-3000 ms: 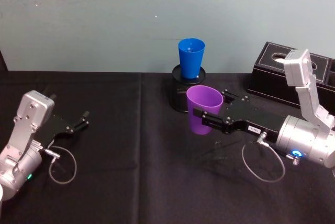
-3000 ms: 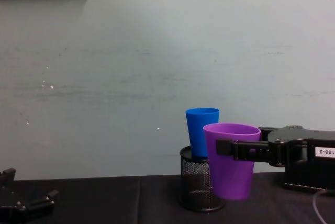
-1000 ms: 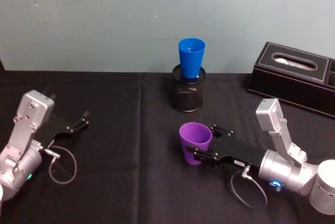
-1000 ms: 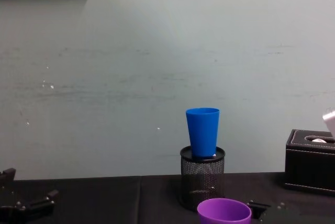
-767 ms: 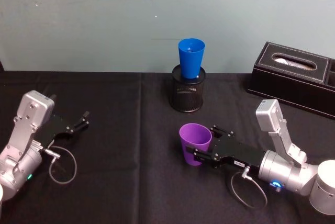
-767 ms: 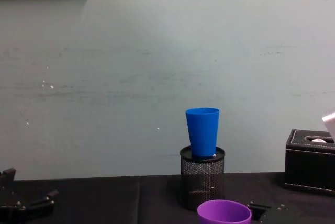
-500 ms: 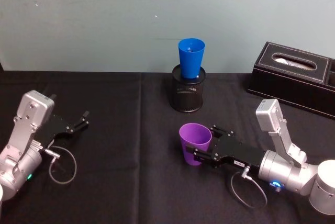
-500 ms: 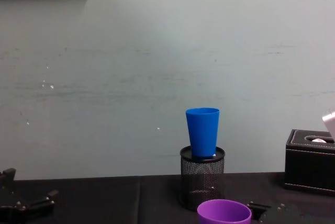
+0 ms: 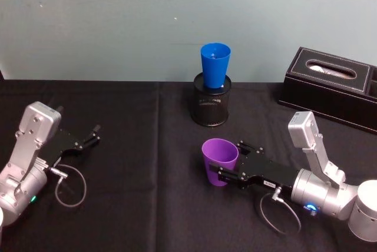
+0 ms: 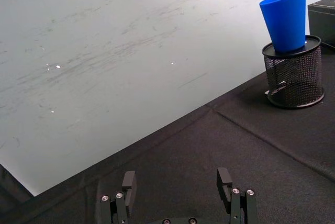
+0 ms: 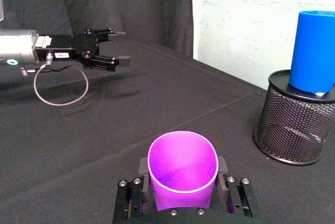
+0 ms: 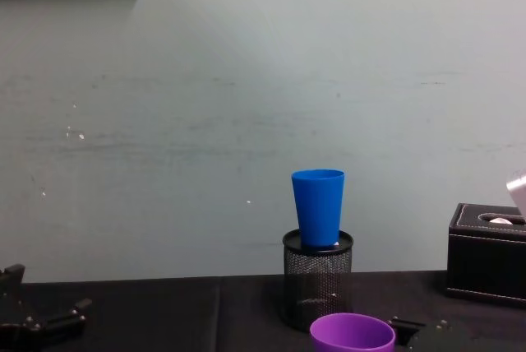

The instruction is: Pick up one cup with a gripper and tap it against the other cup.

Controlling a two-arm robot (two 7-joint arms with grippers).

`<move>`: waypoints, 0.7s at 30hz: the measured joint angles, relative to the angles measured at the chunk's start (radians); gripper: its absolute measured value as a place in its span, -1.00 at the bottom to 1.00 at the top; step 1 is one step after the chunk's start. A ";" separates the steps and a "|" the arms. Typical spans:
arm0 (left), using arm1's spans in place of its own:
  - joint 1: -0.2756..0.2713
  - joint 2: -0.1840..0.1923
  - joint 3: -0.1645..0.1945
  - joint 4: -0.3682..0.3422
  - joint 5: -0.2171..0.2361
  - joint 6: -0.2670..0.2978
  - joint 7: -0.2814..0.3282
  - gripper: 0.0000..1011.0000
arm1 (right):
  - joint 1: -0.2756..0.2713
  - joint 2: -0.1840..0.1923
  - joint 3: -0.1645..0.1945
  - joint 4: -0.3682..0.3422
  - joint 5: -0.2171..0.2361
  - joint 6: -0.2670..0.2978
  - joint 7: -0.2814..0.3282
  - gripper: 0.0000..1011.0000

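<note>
Purple cup (image 9: 220,161) upright on the worktop, clamped in my right end effector (image 9: 228,168).

My worktop (image 9: 147,205) is draped in black cloth with a pale teal wall behind it. The blue cup (image 9: 214,66) stands on the flat top of an upturned black mesh pen holder (image 9: 210,108) further back, well apart from the purple one; a black tissue box (image 9: 333,84) sits off to my right. Nothing stands between the two cups. My right wrist view shows my fingers (image 11: 144,169) closed on either side of the purple cup's wall. My left end effector (image 9: 93,135) rests parked at my left side, its fingers (image 10: 129,182) spread open and holding nothing, as my left wrist view shows.
</note>
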 joint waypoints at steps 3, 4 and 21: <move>0.000 0.000 0.000 0.000 0.000 0.000 0.000 1.00 | 0.000 0.000 0.000 0.000 0.000 0.000 0.000 0.44; 0.000 0.000 0.000 0.000 0.000 0.000 0.000 1.00 | 0.000 0.000 0.000 0.000 0.000 0.000 0.000 0.44; 0.000 0.000 0.000 0.000 0.000 0.000 0.000 1.00 | 0.000 0.000 0.000 -0.001 0.000 0.000 -0.002 0.44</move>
